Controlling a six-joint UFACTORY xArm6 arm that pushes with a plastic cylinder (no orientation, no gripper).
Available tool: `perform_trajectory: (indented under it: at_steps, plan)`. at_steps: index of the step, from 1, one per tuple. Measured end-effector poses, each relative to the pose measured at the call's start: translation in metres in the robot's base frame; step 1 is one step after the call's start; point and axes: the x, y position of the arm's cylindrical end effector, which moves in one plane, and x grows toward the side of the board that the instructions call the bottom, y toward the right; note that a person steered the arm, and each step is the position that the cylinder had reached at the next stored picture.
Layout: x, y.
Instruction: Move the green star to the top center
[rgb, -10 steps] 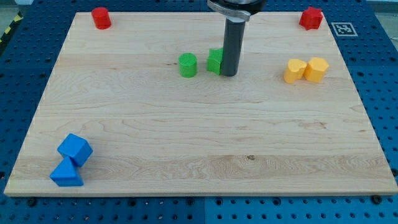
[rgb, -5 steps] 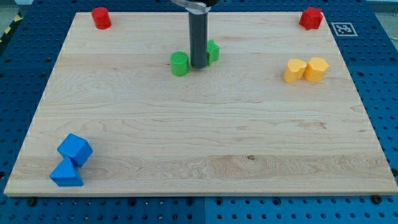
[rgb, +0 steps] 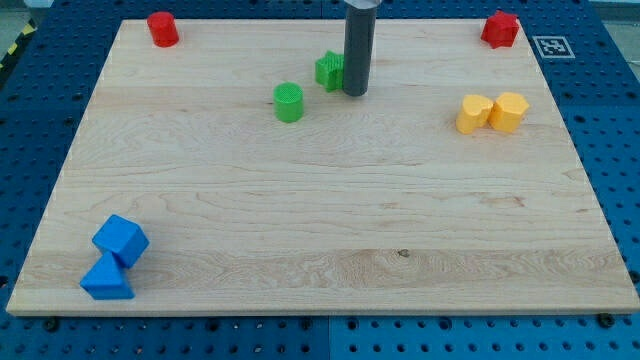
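Note:
The green star (rgb: 329, 70) lies on the wooden board (rgb: 320, 220), near the view's top and about midway across. My tip (rgb: 355, 93) touches the board right at the star's right side, and the rod hides the star's right edge. A green cylinder (rgb: 288, 102) stands apart, below and left of the star.
A red cylinder (rgb: 162, 28) sits at the top left corner and a red block (rgb: 500, 29) at the top right. Two yellow blocks (rgb: 492, 112) touch each other at the right. Two blue blocks (rgb: 114, 257) sit at the bottom left.
My tip went from between the two green blocks to the star's right side. The star has shifted up and left. The green cylinder was nudged left earlier and now stands still.

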Motion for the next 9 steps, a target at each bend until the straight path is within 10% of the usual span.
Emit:
perform_trajectory:
  at_steps: [9]
  plan:
    - [-0.055,-0.043]
